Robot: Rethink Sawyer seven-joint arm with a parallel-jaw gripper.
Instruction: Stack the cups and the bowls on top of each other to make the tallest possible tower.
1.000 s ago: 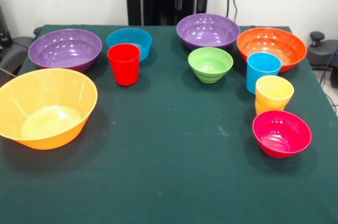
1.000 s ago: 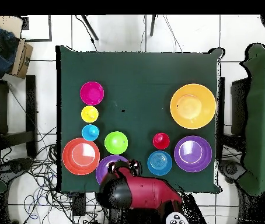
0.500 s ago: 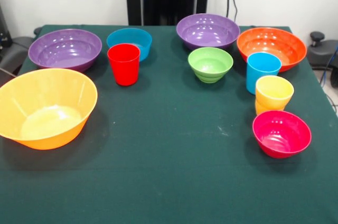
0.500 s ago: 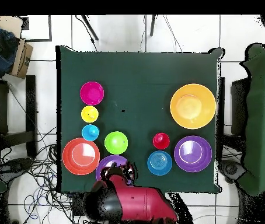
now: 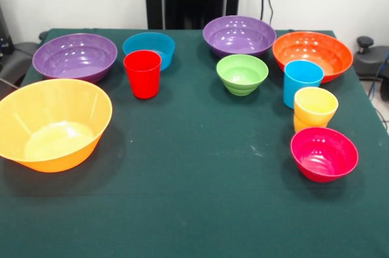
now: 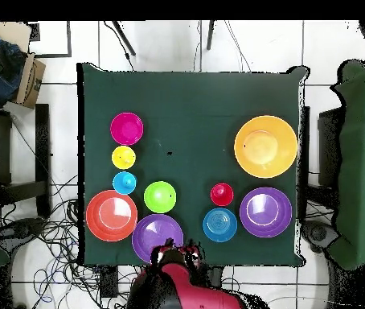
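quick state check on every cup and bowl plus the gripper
red cup: upright, alone
light blue cup: upright
yellow cup: upright
bowls, e.g. yellow-orange bowl: all upright, empty, unstacked
gripper: at the table's edge, holding nothing I can see

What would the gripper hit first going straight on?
Probably the purple bowl next to the green bowl, just ahead of the gripper; the gripper is well above the table, but its tilt is unclear.

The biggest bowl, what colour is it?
Yellow-orange; the biggest bowl shows best in the front view.
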